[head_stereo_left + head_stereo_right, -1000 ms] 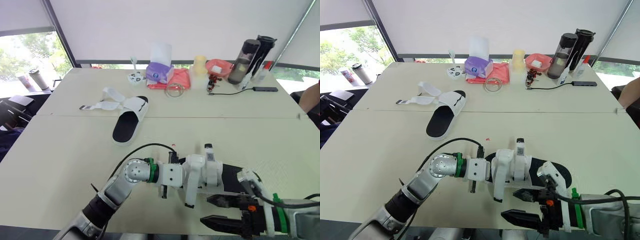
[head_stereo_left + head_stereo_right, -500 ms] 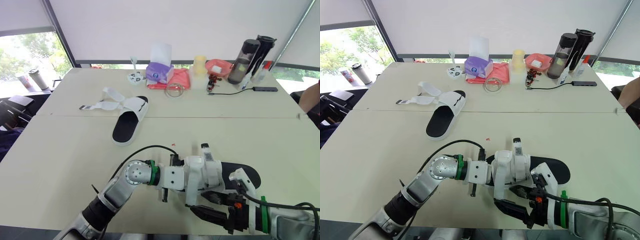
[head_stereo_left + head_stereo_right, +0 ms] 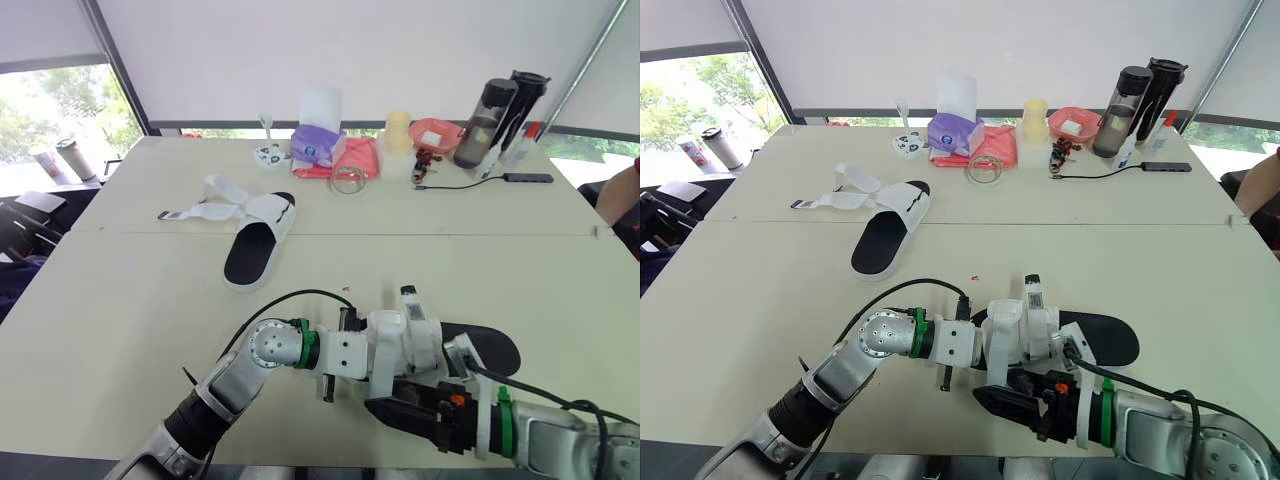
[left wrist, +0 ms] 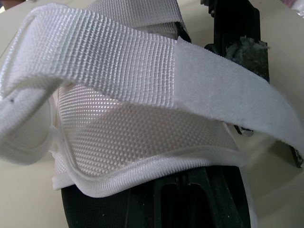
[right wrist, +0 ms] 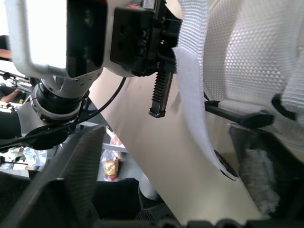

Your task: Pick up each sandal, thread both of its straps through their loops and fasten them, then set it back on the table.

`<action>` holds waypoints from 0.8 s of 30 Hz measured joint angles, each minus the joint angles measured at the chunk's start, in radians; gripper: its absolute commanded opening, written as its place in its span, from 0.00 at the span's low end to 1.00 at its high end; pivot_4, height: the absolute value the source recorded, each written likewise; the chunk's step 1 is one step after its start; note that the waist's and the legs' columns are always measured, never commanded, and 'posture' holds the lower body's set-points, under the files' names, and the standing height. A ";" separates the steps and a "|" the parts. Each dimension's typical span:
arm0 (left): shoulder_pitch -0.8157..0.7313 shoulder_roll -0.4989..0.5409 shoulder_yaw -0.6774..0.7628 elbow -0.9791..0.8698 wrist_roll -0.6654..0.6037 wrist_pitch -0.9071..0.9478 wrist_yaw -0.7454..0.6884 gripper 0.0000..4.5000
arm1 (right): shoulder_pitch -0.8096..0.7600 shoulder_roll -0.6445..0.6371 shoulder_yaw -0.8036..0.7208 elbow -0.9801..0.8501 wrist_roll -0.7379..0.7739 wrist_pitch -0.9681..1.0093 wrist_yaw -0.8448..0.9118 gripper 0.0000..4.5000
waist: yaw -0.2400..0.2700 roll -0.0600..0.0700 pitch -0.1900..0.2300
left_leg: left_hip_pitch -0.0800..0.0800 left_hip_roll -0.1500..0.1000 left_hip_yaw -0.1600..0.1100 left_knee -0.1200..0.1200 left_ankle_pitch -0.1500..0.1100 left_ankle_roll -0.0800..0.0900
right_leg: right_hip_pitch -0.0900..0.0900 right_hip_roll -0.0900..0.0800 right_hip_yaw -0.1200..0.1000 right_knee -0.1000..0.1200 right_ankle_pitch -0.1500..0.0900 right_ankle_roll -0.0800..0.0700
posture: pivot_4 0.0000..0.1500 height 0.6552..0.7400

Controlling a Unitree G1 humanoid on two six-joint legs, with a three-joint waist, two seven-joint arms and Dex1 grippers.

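On a cream table (image 3: 120,300), the near sandal (image 3: 492,346) lies right at both grippers. The right gripper (image 3: 405,410) has its jaws spread apart with the loose white strap (image 5: 192,104) hanging between them, while it cannot be told whether the left gripper (image 3: 400,348), pressed against the white mesh upper, is gripping anything. Well beyond the jaws, toward the left gripper's side, lies the second sandal (image 3: 255,245) with its straps undone; farther still, a tissue box (image 3: 318,145) and dark bottles (image 3: 490,120) line the table's far edge beneath white blinds (image 3: 350,50), beside a bright window (image 3: 50,110).
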State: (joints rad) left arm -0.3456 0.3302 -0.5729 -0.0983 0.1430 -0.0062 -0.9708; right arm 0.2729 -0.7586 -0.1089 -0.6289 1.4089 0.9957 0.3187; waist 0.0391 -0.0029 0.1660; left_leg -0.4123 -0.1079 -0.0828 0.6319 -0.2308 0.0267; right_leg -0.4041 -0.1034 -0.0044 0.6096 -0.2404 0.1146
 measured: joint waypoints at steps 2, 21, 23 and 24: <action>0.000 0.001 -0.002 -0.001 0.000 -0.002 0.003 0.00 | -0.013 0.001 0.006 0.004 -0.013 -0.002 0.000 0.38 | 0.001 0.000 0.000 | 0.000 0.000 0.000 0.000 0.000 0.000 | 0.000 0.000 0.000 0.000 0.000 0.000 | 1.00 1.00; -0.012 0.004 -0.003 0.028 -0.002 -0.042 0.011 0.00 | -0.137 -0.140 -0.176 0.017 0.209 -0.016 0.098 0.01 | 0.001 0.000 0.000 | 0.000 0.000 0.000 0.000 0.000 0.000 | 0.001 0.000 0.000 -0.001 -0.001 0.001 | 1.00 1.00; -0.014 0.001 -0.003 0.034 -0.002 -0.046 0.011 0.00 | -0.177 -0.141 -0.179 0.043 0.235 -0.025 0.077 0.01 | 0.002 0.000 0.000 | 0.000 0.000 0.000 0.000 0.000 0.000 | 0.001 0.000 0.000 -0.002 0.000 0.000 | 1.00 1.00; -0.014 0.000 -0.003 0.037 -0.002 -0.047 0.011 0.00 | -0.192 -0.141 -0.177 0.055 0.236 -0.026 0.070 0.01 | 0.002 0.000 0.000 | 0.000 0.000 0.000 -0.001 0.000 0.000 | 0.001 -0.001 0.000 -0.003 0.000 0.000 | 1.00 1.00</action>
State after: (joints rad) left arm -0.3595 0.3299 -0.5763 -0.0612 0.1413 -0.0529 -0.9595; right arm 0.0807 -0.8992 -0.2862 -0.5735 1.6444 0.9695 0.3884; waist 0.0411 -0.0031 0.1662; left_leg -0.4127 -0.1076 -0.0828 0.6314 -0.2308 0.0268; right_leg -0.4029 -0.1039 -0.0045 0.6063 -0.2404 0.1145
